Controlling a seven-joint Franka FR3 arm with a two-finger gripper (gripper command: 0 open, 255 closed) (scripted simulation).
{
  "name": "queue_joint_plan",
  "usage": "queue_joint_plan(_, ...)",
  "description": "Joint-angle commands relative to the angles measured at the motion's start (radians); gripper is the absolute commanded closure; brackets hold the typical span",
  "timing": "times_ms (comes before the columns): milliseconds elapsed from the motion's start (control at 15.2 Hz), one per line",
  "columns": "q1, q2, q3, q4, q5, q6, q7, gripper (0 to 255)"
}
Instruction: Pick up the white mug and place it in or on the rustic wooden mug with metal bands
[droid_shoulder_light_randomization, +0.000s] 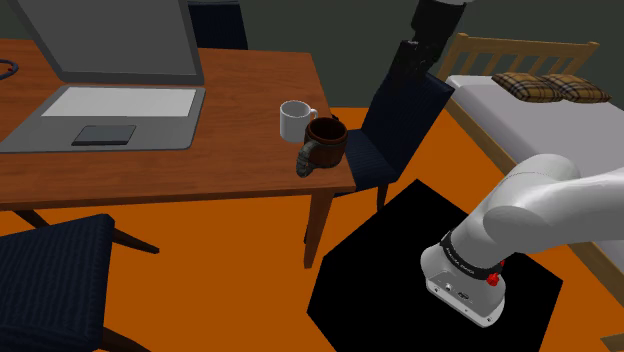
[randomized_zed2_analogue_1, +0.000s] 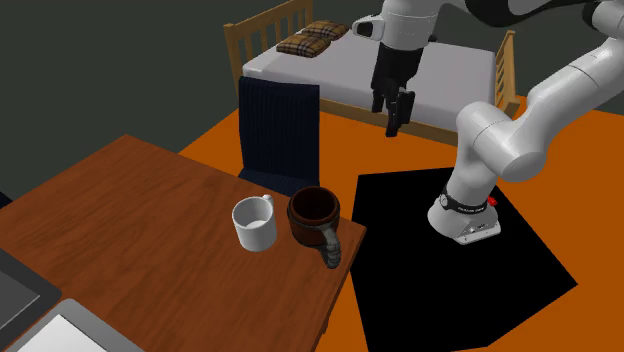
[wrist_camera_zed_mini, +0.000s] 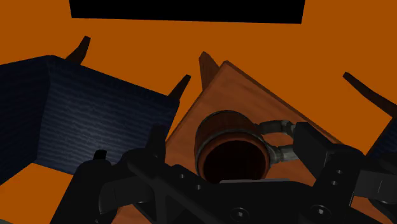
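My jaws hang open and empty. Well below them, the plain white handled mug (droid_shoulder_light_randomization: 294, 120) stands on the brown wooden desk (droid_shoulder_light_randomization: 230, 150) beside the dark metal-banded wooden mug (droid_shoulder_light_randomization: 325, 140); grasping and placing remain.

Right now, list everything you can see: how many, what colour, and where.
White handled mug: one, white, table's corner.
Dark wooden mug with metal bands: one, brown, beside the white mug.
Brown wooden table: one, shoulder view's left.
Grey open laptop: one, on the table.
Dark blue upholstered chairs: three, by the table.
Wooden-framed bed: one, white mattress, shoulder view's right.
Plaid pillows: two, tan, on the bed.
White robot arm: one, shoulder view's lower right.
Black two-finger tool: one, open, raised.
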Motion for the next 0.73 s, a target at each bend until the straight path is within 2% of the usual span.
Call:
queue_joint_plan(0,0.000,0.000,0.000,0.000,0.000,0.000,0.000,0)
queue_joint_plan(660,0.006,0.347,0.061,0.066,0.009,0.285,0.044,0)
